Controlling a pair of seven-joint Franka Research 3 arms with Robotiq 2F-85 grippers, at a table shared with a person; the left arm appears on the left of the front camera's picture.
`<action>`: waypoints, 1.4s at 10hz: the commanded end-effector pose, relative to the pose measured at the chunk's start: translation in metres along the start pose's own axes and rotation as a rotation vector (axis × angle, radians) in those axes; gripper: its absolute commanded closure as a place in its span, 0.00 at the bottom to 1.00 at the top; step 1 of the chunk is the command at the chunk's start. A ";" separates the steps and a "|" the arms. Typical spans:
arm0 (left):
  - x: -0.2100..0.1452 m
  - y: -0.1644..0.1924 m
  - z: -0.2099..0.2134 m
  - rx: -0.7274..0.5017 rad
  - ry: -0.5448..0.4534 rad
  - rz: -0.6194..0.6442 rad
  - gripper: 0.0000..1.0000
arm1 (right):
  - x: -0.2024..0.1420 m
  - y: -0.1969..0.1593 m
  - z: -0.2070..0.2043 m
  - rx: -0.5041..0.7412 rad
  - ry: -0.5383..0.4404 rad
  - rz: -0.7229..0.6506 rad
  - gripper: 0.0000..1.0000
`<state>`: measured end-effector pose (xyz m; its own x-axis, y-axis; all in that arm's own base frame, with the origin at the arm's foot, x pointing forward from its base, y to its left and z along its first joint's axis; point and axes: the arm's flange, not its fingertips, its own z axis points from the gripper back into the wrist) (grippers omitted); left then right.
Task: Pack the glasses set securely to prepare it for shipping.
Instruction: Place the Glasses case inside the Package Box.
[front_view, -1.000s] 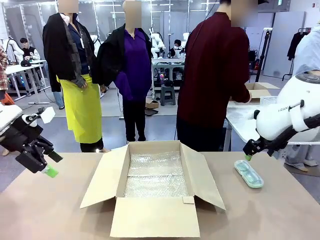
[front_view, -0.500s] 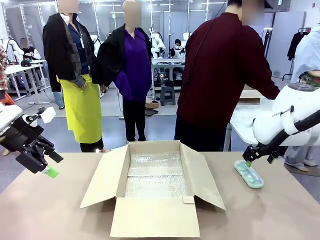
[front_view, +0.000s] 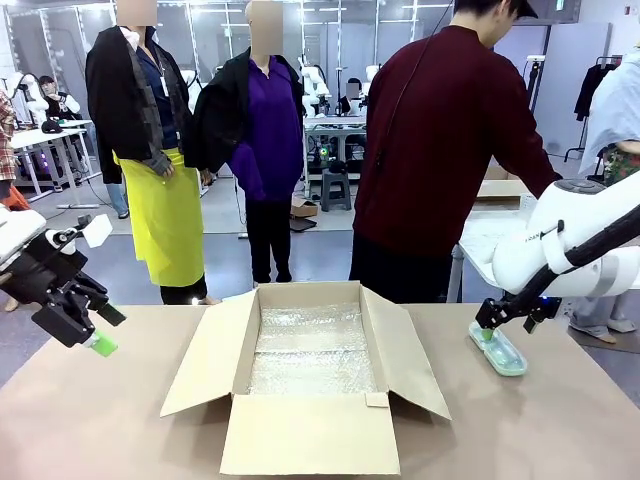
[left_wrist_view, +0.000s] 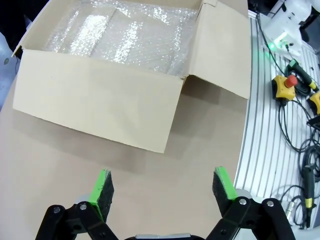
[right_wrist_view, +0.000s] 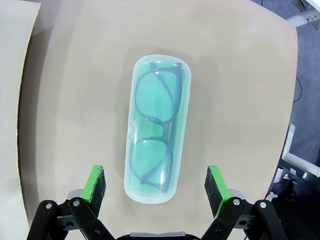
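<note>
1. Lying flat on the desk (front_view: 560, 430) to the right of the cardboard box (front_view: 300, 435), the mint-green case (right_wrist_view: 157, 127) faces clear lid up and is not yet packed.
2. The right end effector (right_wrist_view: 156, 187) hovers straight over it, spread wide. In the wrist view one end of the case sits between the green pads (right_wrist_view: 95, 185) and touches neither. I judge the step in hand to be the grasp of this case.
3. The next move calls for lowering until the pads flank the case's long sides, pinching gently across its narrow width, then lifting and carrying it left.
4. The box stands open mid-desk, its floor lined with bubble wrap (front_view: 312, 345). Its raised right flap (front_view: 405, 345) lies between case and lining and could snag a low carry.
5. The left end effector (left_wrist_view: 164, 191) hangs spread and empty over bare desk left of the box.
6. A person (front_view: 440, 150) stands at the far side, turned toward another table.
</note>
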<state>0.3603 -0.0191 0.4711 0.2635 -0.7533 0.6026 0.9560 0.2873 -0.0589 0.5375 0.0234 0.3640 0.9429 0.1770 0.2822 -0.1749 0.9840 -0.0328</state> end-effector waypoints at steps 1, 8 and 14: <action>-0.002 0.000 0.001 -0.017 -0.029 -0.018 0.00 | -0.005 -0.001 0.007 -0.001 -0.004 -0.003 0.00; -0.002 0.000 0.001 -0.017 -0.029 -0.018 0.00 | 0.038 0.000 -0.020 0.031 0.079 0.029 0.00; -0.002 0.000 0.001 -0.017 -0.029 -0.018 0.00 | 0.040 -0.006 -0.052 0.016 0.174 -0.012 0.00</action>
<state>0.3600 -0.0198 0.4711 0.2657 -0.7512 0.6042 0.9556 0.2879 -0.0623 0.5843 0.0240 0.3255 0.9736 0.1853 0.1331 -0.1866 0.9824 -0.0030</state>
